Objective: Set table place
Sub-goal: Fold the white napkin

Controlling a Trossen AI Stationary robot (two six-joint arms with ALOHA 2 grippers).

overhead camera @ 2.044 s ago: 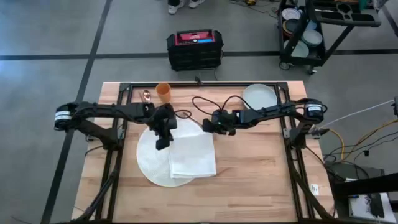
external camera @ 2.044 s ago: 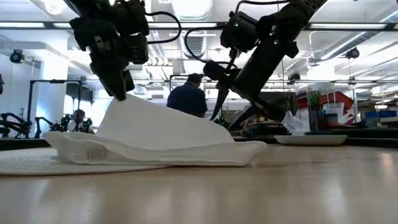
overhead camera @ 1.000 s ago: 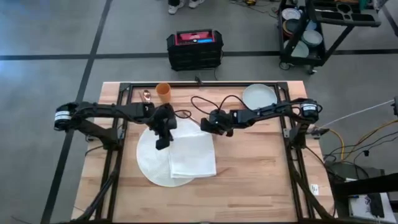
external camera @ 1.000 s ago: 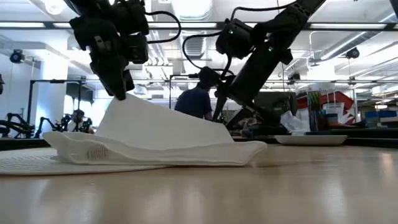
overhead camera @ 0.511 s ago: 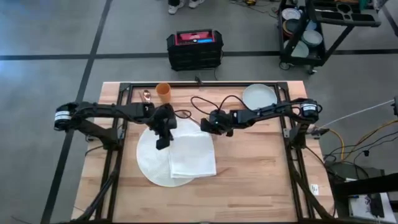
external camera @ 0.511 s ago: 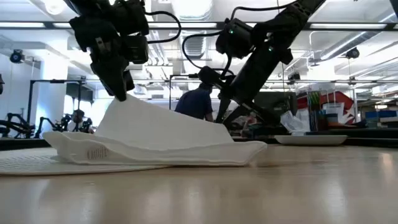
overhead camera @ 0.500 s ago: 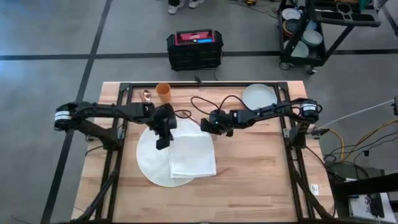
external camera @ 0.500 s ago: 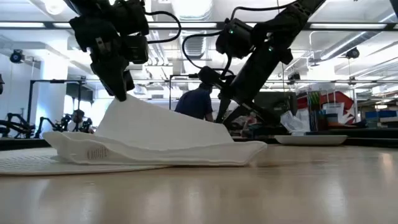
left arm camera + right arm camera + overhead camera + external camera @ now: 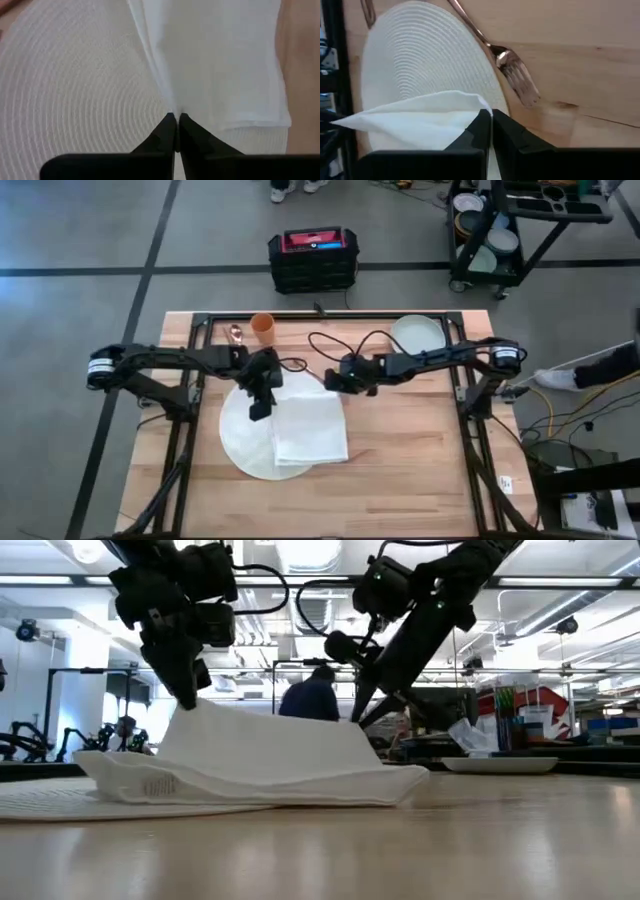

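Since a second ago the napkin's (image 9: 309,428) raised edge has sunk lower and flatter, and the person (image 9: 310,698) in the room behind has shifted a little. The left pincer (image 9: 259,408) is closed on the napkin's left edge; the right pincer (image 9: 334,382) pinches its far corner. The napkin lies mostly on the round white mat (image 9: 243,442) (mid-worktop), its right edge over bare light wood (image 9: 410,450). A fork (image 9: 512,70) rests beside the mat. A plate (image 9: 418,333) and orange cup (image 9: 263,328) sit near the worktop's far edge.
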